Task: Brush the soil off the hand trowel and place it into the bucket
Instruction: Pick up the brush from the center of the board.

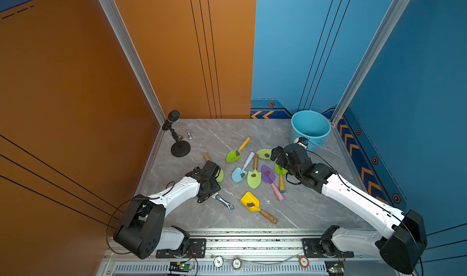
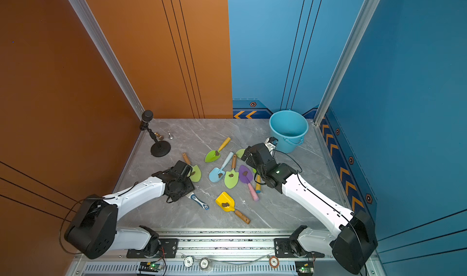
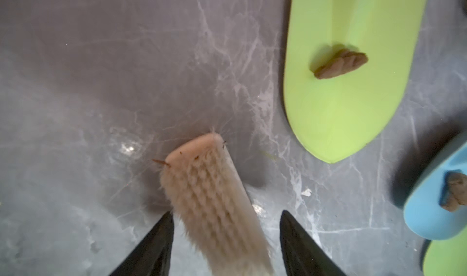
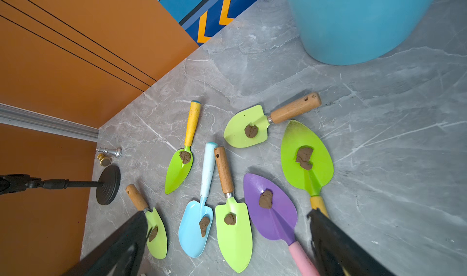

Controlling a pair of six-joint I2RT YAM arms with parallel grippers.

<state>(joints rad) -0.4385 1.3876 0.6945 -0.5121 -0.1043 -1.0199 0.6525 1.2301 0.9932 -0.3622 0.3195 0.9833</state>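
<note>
Left side: I am holding the left hand (image 3: 226, 212) low over the brush (image 3: 209, 186), which is lying toward the bench's (image 1: 202, 135) left edge with its bristles showing to the wrist camera. The fingers are standing spread, one on each side of the bristle head. One is about at the bristles and the other is showing a gap, so nothing is pinched yet. I am straddling the head, I judge, so that the grip lands square.

The pale-green trowel (image 3: 353, 85) is lying just beside the brush, with a soil lump (image 3: 341, 63) sitting mid-blade. That puts the nearest sweep close by.

Right side: the right hand (image 4: 227, 211) is hanging spread wide and empty over the trowel cluster in the middle of the bench. The purple trowel (image 4: 270, 211) is pointing its pink handle in between the fingers.

The bucket (image 1: 310, 125) is standing upright at the far right corner, well apart from the brush. I judge the right hand is waiting there for a short carry.
</note>
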